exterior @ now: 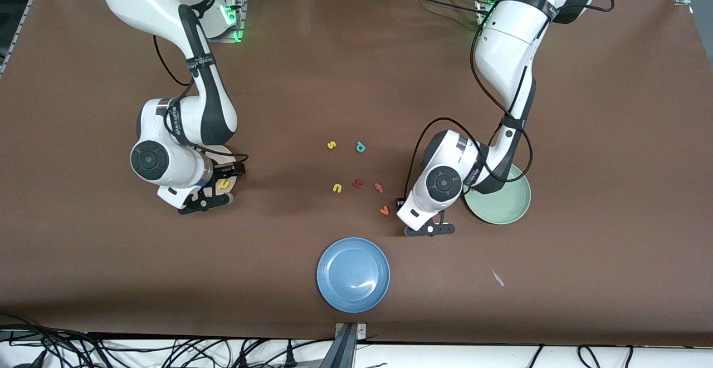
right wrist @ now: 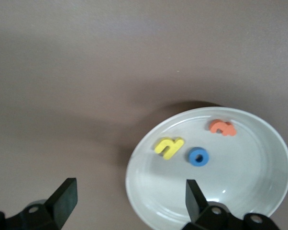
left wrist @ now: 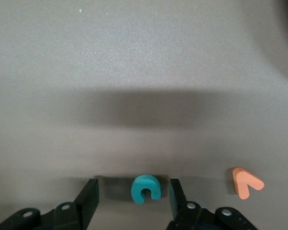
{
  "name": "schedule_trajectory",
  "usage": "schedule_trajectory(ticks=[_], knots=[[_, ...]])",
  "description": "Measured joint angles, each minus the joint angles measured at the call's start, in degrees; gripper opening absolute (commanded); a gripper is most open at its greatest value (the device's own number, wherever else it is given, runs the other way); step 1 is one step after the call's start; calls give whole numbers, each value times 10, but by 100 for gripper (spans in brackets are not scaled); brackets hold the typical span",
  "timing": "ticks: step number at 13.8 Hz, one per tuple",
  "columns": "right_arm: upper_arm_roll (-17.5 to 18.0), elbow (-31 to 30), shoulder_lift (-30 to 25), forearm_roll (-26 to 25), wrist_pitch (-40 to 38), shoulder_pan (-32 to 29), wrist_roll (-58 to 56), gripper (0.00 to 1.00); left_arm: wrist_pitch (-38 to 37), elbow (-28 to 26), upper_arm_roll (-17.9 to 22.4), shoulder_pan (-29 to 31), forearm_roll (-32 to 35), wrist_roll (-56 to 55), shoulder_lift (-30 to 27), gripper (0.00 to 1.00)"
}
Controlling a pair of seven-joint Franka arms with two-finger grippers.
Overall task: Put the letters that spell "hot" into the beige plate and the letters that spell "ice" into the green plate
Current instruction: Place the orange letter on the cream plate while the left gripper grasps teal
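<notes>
Your left tool (left wrist: pixel 133 203): low at the table, fingers apart either side of the teal "c" (left wrist: pixel 145 189), not touching; orange "v" (left wrist: pixel 246 182) nearby. Your right tool (right wrist: pixel 129 203): wide, empty, over the beige plate (right wrist: pixel 259 201) holding yellow "h" (right wrist: pixel 169 146), blue "o" (right wrist: pixel 198 156), orange "t" (right wrist: pixel 223 127). Green plate (exterior: pixel 504 204): beside the left arm.

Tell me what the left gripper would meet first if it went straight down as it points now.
Probably the teal "c", lying on the table between the left gripper's open fingers; then the table itself.
</notes>
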Motion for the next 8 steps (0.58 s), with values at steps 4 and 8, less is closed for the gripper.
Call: schedule_trajectory(ticks=[4,8], knots=[[0,46,-1,0,-58,26,66,100,0,1,0,-2,0,-14,4,59],[2,58,-7,0,-67,30,90,100,-1,3,0,-4,0,-19,5,30]])
